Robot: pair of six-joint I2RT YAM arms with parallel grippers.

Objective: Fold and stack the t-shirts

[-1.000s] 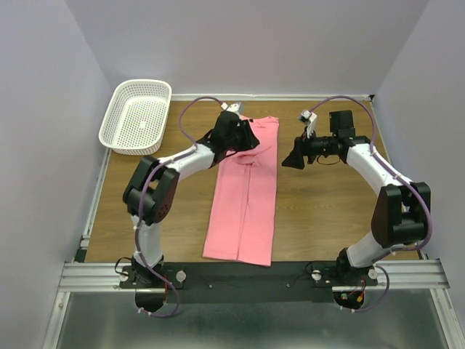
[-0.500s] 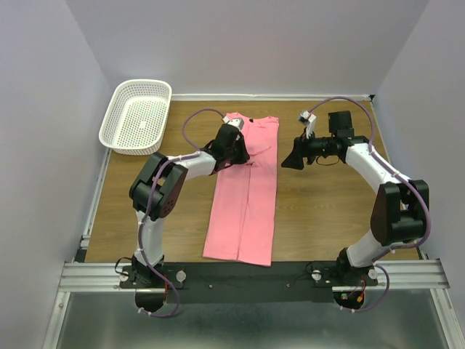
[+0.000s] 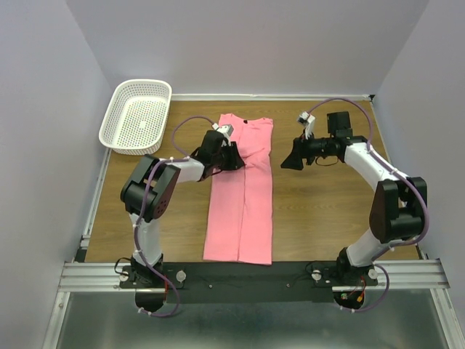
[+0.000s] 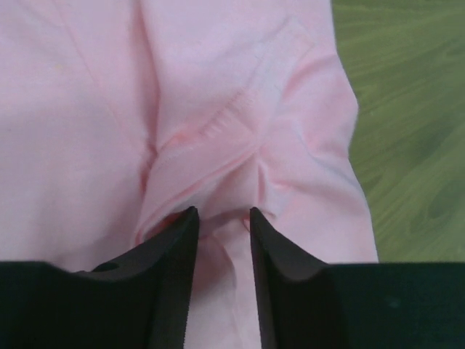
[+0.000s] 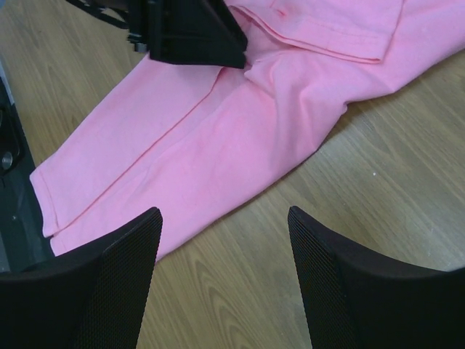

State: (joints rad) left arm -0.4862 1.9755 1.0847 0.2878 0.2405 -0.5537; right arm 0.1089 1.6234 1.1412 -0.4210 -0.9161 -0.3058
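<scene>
The pink t-shirt [image 3: 243, 196] lies flat on the wooden table as a long narrow strip, neck at the far end. My left gripper [image 3: 234, 158] is low over the middle of its upper part near the folded-in sleeve. In the left wrist view the left gripper [image 4: 221, 212] has its jaws a little apart, over a bunched ridge of the pink t-shirt [image 4: 218, 87]. My right gripper [image 3: 285, 161] hovers to the right of the shirt, open and empty. The right wrist view shows the right gripper [image 5: 225, 214] over bare wood beside the t-shirt [image 5: 218, 145], facing the left gripper [image 5: 190, 33].
A white mesh basket [image 3: 138, 116] stands at the table's far left corner, partly over the edge. Grey walls close in the table on three sides. The metal rail [image 3: 254, 275] with both arm bases runs along the near edge.
My left gripper has pulled back from the shirt's collar area toward the left edge, closing and then spreading again. The shirt's top now lies flatter. The right arm has barely moved.
</scene>
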